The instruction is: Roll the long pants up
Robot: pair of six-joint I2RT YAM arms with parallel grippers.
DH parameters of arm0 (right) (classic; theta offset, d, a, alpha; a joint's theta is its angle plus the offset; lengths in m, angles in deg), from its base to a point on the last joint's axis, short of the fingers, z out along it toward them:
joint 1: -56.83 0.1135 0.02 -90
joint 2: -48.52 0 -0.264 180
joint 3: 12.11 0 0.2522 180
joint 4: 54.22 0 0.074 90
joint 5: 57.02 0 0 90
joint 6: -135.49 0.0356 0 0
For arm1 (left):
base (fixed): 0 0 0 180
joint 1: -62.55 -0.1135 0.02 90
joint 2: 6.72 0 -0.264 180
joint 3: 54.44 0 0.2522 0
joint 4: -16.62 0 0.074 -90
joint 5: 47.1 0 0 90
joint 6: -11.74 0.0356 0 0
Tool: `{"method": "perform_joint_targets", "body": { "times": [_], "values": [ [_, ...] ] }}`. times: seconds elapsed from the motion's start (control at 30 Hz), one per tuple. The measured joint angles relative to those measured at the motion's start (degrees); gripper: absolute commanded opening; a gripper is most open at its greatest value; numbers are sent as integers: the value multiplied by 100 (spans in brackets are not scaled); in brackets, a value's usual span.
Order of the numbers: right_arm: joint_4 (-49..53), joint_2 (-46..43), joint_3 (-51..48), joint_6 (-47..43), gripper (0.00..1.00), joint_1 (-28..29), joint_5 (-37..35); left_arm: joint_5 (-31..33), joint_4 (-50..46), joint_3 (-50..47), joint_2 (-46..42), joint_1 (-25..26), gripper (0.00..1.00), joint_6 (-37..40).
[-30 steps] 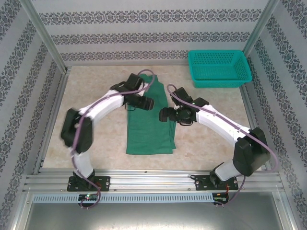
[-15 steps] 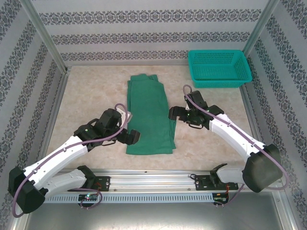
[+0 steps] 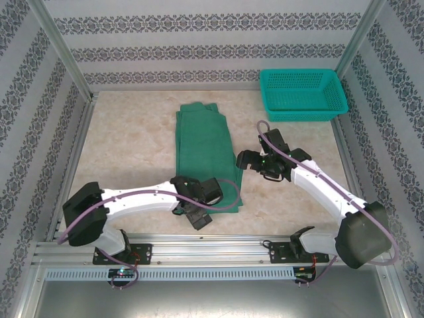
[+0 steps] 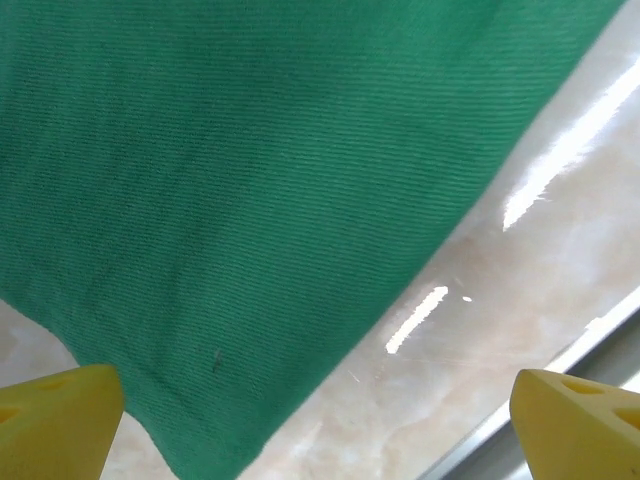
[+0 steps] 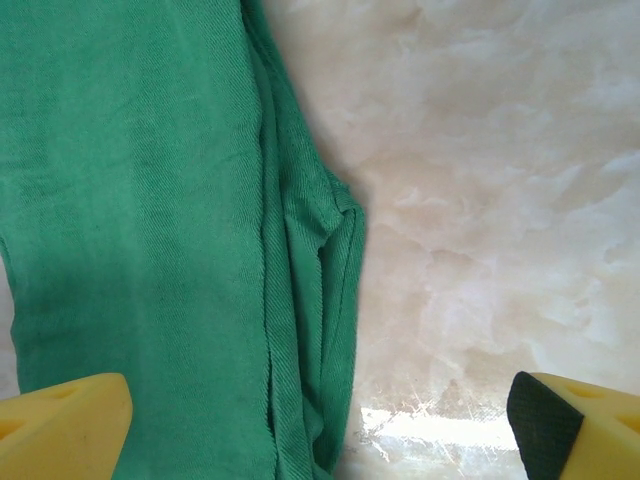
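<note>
On the table (image 3: 126,152), you've got the long pants (image 3: 202,142) flat, running near-to-far, w/ left gripper (image 3: 199,212) spread wide over near hem & right gripper (image 3: 244,159) spread wide at rt edge.

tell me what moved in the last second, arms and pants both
The left gripper swung back from over the far half of the long pants to their near hem, jaws open and empty. The right gripper slid slightly right, to the pants' right edge, also open. Nothing was grasped. The pants stayed flat and the teal mesh basket stayed put.
</note>
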Motion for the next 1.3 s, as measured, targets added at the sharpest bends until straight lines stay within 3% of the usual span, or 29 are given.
{"method": "perform_joint_targets", "body": {
  "times": [0.23,0.3,0.47,0.6,0.9,0.97,1.03,1.07,1.3],
  "values": [
    [-4,-13,0,0,98,-76,66,568,52,114,879,-2,95,275],
    [-4,-17,-2,0,98,-76,72,605,63,118,1058,-7,85,308],
    [-26,-22,-68,2,98,-76,105,634,131,188,1143,-66,41,442],
    [-24,-22,-168,20,98,-87,105,527,79,389,1145,-107,33,564],
    [87,-291,-223,17,98,-422,48,-431,-778,2004,1196,-107,38,713],
    [98,-498,-291,13,98,-498,39,-535,-929,2310,1252,-107,55,754],
    [149,-634,-341,13,98,-546,44,-525,-986,2330,1257,-107,87,793],
    [155,-660,-361,11,98,-562,42,-509,-1012,2264,1255,-107,89,785],
    [153,-636,-439,13,98,-564,63,-450,-988,1250,1217,-120,85,778]
  ]
}}
